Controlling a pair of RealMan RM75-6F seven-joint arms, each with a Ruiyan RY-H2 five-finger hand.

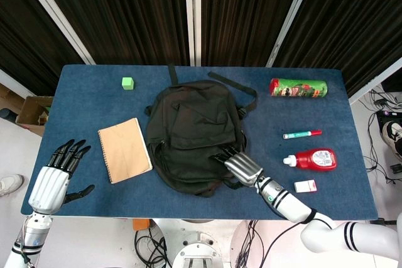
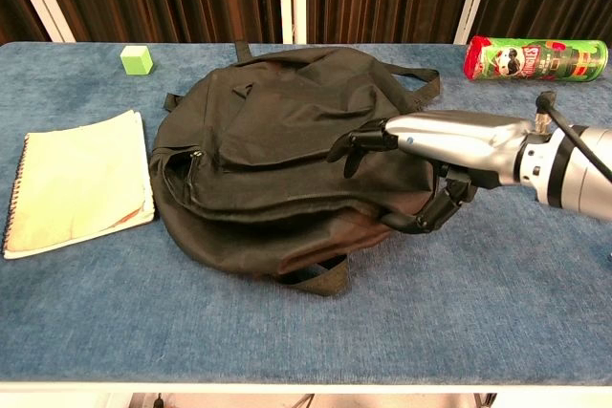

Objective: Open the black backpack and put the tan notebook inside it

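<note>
The black backpack [image 1: 195, 135] lies flat in the middle of the blue table, straps toward the back, its zip open along the front. The tan spiral notebook [image 1: 124, 150] lies closed just left of it, also in the chest view [image 2: 76, 183]. My right hand [image 1: 242, 166] is on the backpack's [image 2: 277, 155] front right part. In the chest view that hand [image 2: 435, 150] has its fingers [image 2: 356, 143] curled on top of the fabric and its thumb against the bag's side edge, gripping it. My left hand [image 1: 58, 179] hovers open at the front left corner, clear of the notebook.
A green cube [image 1: 127, 83] sits at the back left. Right of the backpack lie a green chips can [image 1: 298, 88], a marker [image 1: 302, 134], a red bottle [image 1: 312, 159] and a small white box [image 1: 305, 186]. The table's front edge [image 1: 188, 216] is close to both hands.
</note>
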